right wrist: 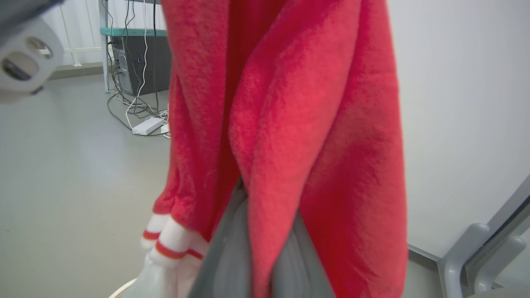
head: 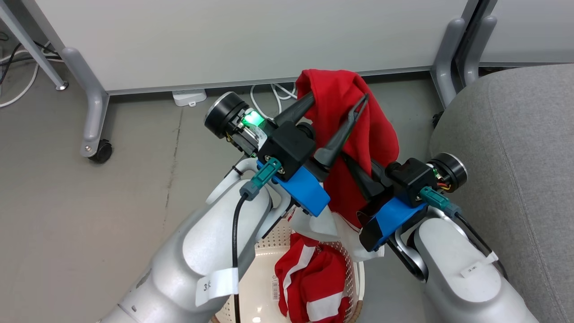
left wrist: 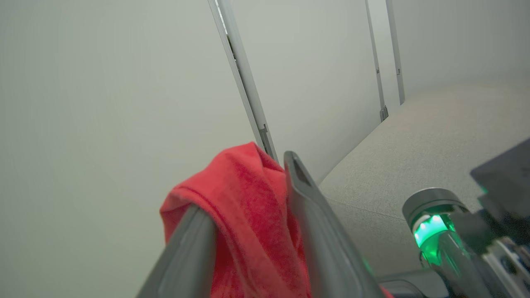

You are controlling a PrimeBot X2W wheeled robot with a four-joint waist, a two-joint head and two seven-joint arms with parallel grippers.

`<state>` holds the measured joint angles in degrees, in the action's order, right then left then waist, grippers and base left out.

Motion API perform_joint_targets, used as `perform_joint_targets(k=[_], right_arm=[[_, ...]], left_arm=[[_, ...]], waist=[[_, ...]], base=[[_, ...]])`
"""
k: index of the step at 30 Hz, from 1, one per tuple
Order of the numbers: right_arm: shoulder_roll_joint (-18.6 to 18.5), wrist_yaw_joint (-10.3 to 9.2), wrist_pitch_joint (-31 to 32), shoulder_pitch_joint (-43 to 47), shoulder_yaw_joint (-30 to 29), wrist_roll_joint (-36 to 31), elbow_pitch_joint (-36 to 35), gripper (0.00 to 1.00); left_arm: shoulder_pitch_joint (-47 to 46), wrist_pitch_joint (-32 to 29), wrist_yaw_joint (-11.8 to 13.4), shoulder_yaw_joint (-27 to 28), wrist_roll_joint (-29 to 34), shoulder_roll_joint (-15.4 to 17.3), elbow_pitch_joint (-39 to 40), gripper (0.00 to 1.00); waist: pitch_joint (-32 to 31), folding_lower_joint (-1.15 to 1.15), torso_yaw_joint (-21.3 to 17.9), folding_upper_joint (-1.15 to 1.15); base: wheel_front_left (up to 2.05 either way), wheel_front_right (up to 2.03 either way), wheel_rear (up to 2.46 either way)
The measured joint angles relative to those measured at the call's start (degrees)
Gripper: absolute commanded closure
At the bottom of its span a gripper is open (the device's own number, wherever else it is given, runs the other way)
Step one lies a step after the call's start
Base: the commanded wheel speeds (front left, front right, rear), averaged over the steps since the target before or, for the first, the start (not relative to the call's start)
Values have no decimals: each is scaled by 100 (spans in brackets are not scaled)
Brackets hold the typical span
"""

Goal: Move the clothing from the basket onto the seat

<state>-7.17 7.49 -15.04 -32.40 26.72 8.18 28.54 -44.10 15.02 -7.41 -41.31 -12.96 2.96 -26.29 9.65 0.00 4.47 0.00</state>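
The right gripper has its two dark fingers pinched shut on a soft bright red garment. In the right wrist view the fabric folds down over both sides of the closed fingers, with a white, red-banded cuff hanging at lower left. The left gripper stands about half open. One finger is tucked under the top fold of the red garment and the other is bare beside it, so the cloth is draped over the finger, not clamped. The red garment hangs at the centre of the head view, its white lower end reaching down to the basket's rim.

At the bottom centre sits one cream-white perforated plastic basket, partly behind the left forearm. It holds a second crumpled red piece with broad white stripes, and whether more lies under that piece cannot be told.

The large grey fabric seat runs along the right edge. Its rounded edge is just beside the right wrist, and its top is bare. Bare grey floor opens to the left. Two pale partition panels on grey legs close the top of the frame, with white cables and a power strip at their foot.

Counted: two grippers, two garments, one basket, one seat.
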Motion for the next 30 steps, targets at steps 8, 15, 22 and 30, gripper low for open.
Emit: perform_joint_targets(k=[8, 15, 22, 30], right_arm=[[2, 0, 0, 1, -66, -1, -64, 100], [-24, 0, 0, 7, -296, 7, -204, 100], [-77, 0, 0, 101, -659, -5, -419, 100], [-136, 0, 0, 220, -1207, -93, -801, 100]], left_arm=[[55, 1, 0, -93, -4, 0, -220, 0], [176, 3, 0, -208, -41, 30, -300, 0], [292, 3, 0, -196, -14, 89, -250, 0], [408, 3, 0, -132, 47, 205, -138, 0]], waist=[[59, 0, -11, 0], [137, 0, -63, 0], [257, 0, -163, 0], [490, 0, -427, 0]], base=[[0, 0, 0], [0, 0, 0], [0, 0, 0], [0, 0, 0]])
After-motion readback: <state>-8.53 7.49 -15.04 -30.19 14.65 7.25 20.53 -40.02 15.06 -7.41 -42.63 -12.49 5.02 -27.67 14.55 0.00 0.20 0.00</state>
